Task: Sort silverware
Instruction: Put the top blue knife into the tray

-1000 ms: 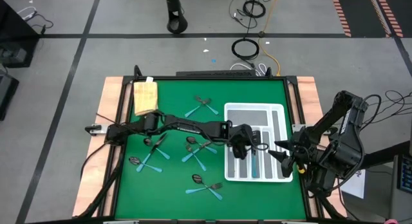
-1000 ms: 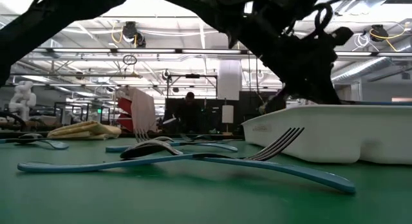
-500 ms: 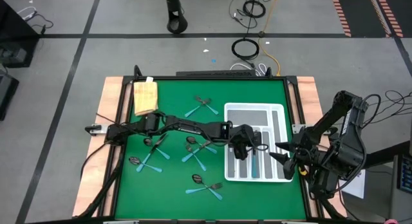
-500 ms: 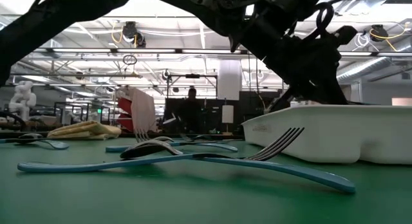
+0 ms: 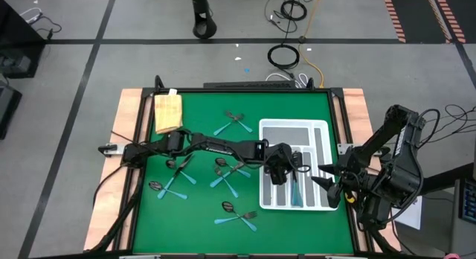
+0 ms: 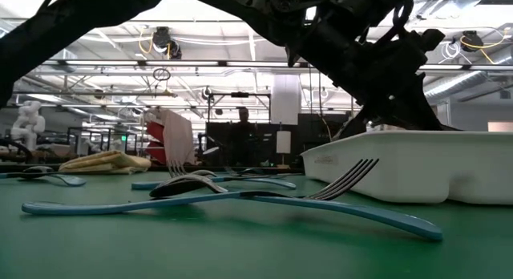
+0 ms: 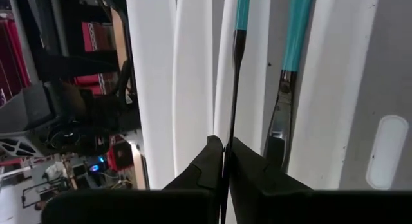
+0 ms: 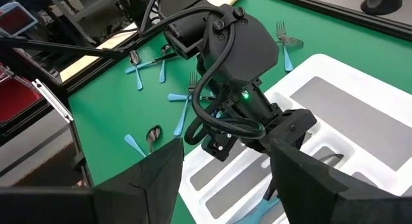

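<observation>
left gripper (image 5: 282, 172) over tray (image 5: 321, 127) | right gripper (image 5: 328, 186) beside tray | silverware (image 5: 233, 208) on mat

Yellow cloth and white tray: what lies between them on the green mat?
In the high view, two crossed teal-handled utensils lie between the yellow cloth and the white tray; otherwise bare green mat.

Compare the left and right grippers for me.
The left gripper pinches the metal end of a teal-handled utensil; the right gripper is partly open and empty. The left hangs over the white tray; the right waits at its right edge. Both are dark two-finger grippers.
</observation>
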